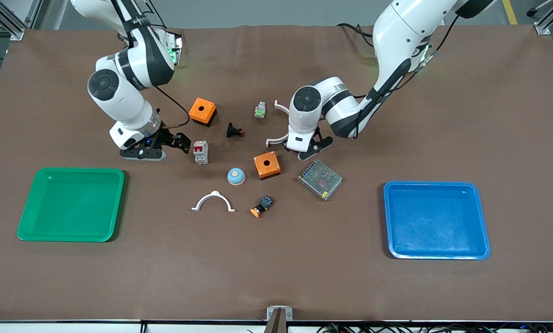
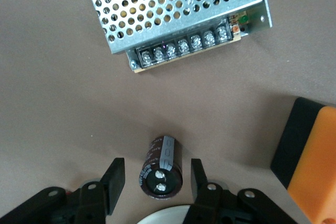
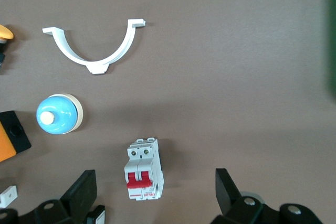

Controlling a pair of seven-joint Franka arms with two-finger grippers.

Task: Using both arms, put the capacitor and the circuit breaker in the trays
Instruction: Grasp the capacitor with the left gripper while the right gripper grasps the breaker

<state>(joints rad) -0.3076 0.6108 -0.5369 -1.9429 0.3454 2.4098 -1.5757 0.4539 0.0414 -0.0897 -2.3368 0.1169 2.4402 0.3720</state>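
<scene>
The capacitor [image 2: 161,167], a short dark cylinder, stands upright on the brown mat between the open fingers of my left gripper [image 2: 157,181]. In the front view the left gripper [image 1: 313,149] hangs low over the mat beside an orange box and hides the capacitor. The circuit breaker [image 1: 201,152], light grey with a red lever, lies on the mat. In the right wrist view the breaker [image 3: 143,177] lies between the wide-open fingers of my right gripper [image 3: 155,192]. In the front view the right gripper [image 1: 180,141] hovers just beside the breaker, empty.
A green tray [image 1: 35,222] lies toward the right arm's end, a blue tray [image 1: 482,222] toward the left arm's end. Two orange boxes [image 1: 202,111] [image 1: 267,165], a perforated power supply [image 1: 320,179], a blue bell button [image 1: 236,175], a white clamp [image 1: 213,201] and push buttons [image 1: 234,131] [image 1: 261,206] lie mid-table.
</scene>
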